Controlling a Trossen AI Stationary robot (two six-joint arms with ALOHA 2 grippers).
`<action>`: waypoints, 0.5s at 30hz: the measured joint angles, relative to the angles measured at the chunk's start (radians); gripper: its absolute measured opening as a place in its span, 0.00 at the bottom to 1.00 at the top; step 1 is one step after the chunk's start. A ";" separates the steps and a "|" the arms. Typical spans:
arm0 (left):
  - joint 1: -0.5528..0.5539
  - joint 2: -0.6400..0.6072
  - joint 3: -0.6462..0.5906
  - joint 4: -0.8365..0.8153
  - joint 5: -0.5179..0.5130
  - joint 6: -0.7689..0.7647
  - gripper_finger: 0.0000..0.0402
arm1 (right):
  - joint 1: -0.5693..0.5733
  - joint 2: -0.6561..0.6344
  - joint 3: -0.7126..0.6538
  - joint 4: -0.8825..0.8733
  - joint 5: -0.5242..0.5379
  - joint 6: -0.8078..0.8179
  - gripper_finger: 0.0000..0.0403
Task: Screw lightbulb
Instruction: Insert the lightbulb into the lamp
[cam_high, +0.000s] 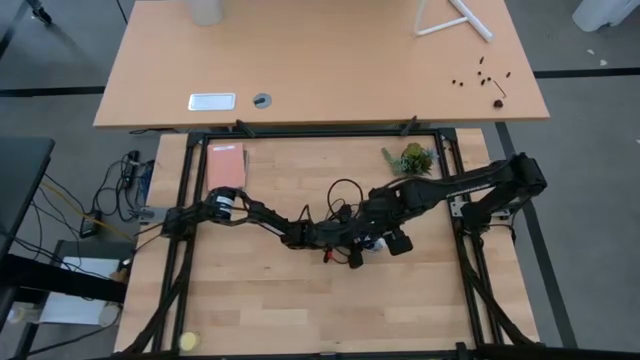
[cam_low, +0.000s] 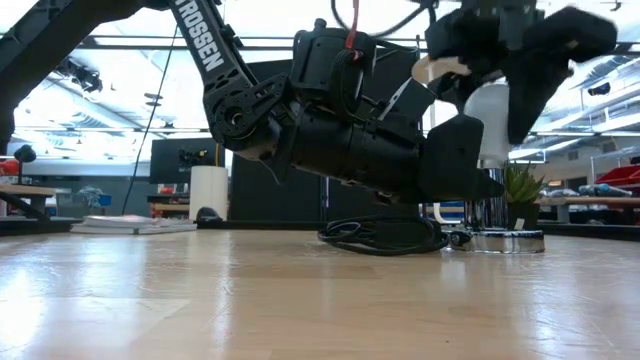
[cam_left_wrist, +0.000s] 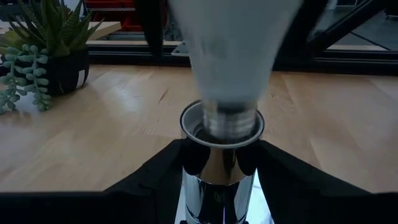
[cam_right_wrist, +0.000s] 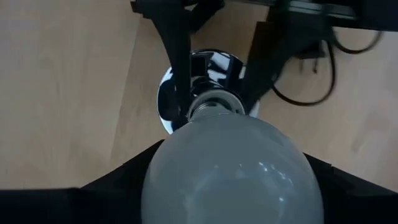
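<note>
The white lightbulb (cam_right_wrist: 230, 155) hangs base-down in my right gripper (cam_right_wrist: 230, 186), which is shut on it. Its greyish screw base (cam_left_wrist: 230, 121) stands in the mouth of the silvery socket (cam_left_wrist: 217, 171). The socket stands upright on its round disc (cam_low: 508, 240) near the table's middle. My left gripper (cam_left_wrist: 221, 158) reaches in level from the table's left and is shut on the socket. In the high view both grippers meet around (cam_high: 375, 240). My left gripper pinches the socket's upright chrome barrel (cam_left_wrist: 205, 168) between its two fingers, just below the rim, coming in level from the table's left. The socket stays upright with its disc on the table. My right gripper pinches the bulb's glass globe at its widest part (cam_right_wrist: 155, 180) between its two fingers, from above and pointing down. The bulb is upright, base down, with the screw base (cam_right_wrist: 211, 102) at the socket's mouth.
A small potted plant (cam_high: 410, 158) stands at the far right of the work area. The socket's black cord (cam_low: 385, 235) coils to the left of it. A salmon-coloured pad (cam_high: 225, 165) lies at the far left, and a yellow ball (cam_high: 188, 341) near the front left corner.
</note>
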 joint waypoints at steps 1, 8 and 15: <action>0.000 0.000 0.000 0.000 0.002 0.001 0.48 | 0.000 0.011 0.000 0.000 0.001 -0.008 0.67; 0.000 0.000 0.000 -0.002 -0.001 0.000 0.48 | 0.004 0.042 0.004 0.008 0.002 -0.031 0.68; 0.000 0.000 0.000 0.000 0.000 -0.001 0.48 | 0.005 0.047 0.002 0.051 0.001 -0.014 0.67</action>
